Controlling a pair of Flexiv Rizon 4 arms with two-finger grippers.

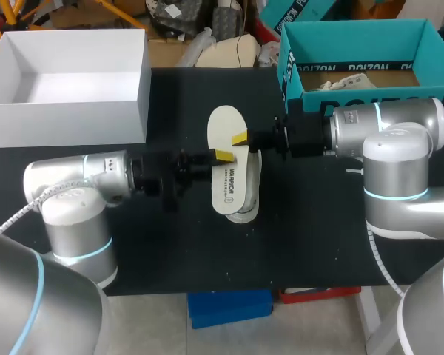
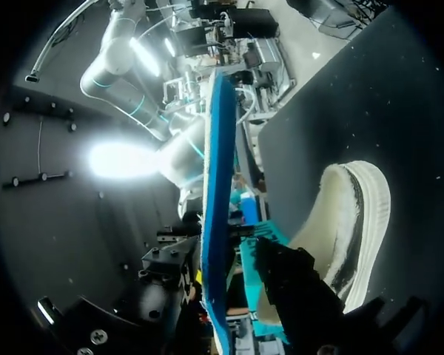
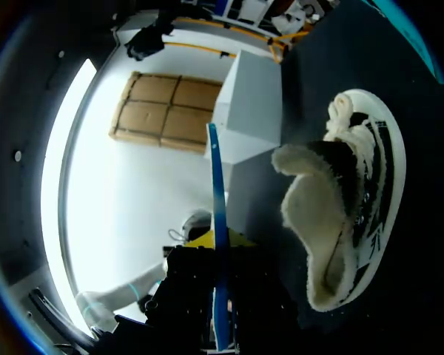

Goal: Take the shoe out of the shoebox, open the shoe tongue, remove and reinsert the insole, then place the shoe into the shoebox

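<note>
Closing on insole [image 1: 229,185] edge, left tool [image 1: 222,155] meets pinching right tool [image 1: 240,138] over shoe [image 1: 243,215].

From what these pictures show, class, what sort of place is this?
Probably a robotics lab or test workshop: at a black table, a left pincer closes on an insole that a right pincer holds over a shoe, near a white box and a teal shoebox.

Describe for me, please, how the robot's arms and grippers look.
The left arm and right arm are rounded silver-grey links with thin cyan rings at the joints. The left gripper and right gripper are black with yellow tips. White coiled cables hang beside both.
</note>
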